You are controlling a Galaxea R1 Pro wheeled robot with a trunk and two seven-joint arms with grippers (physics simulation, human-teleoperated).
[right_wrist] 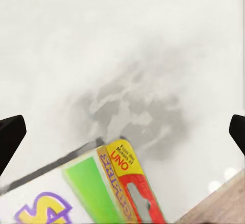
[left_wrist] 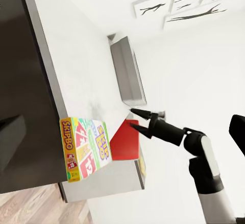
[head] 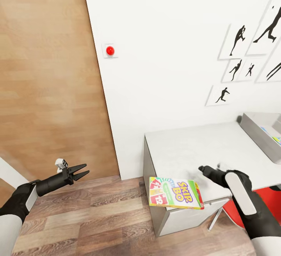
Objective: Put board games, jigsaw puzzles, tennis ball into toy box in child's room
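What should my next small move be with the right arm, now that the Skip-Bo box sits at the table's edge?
Probably bring the open right gripper down onto the Skip-Bo box and close on it. The box hangs partly over the front edge of the table, nothing holds it, and the toy box is further along at the right.

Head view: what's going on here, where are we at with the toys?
One board game, the Skip-Bo box, lies on the near edge of the table, hanging partly over the front edge. The right gripper hovers open just above the tabletop beside it, holding nothing. The left gripper is out over the wood floor, off to the side, its fingers slightly apart and empty. The grey toy box sits farther along the table, so the game is not in it yet.
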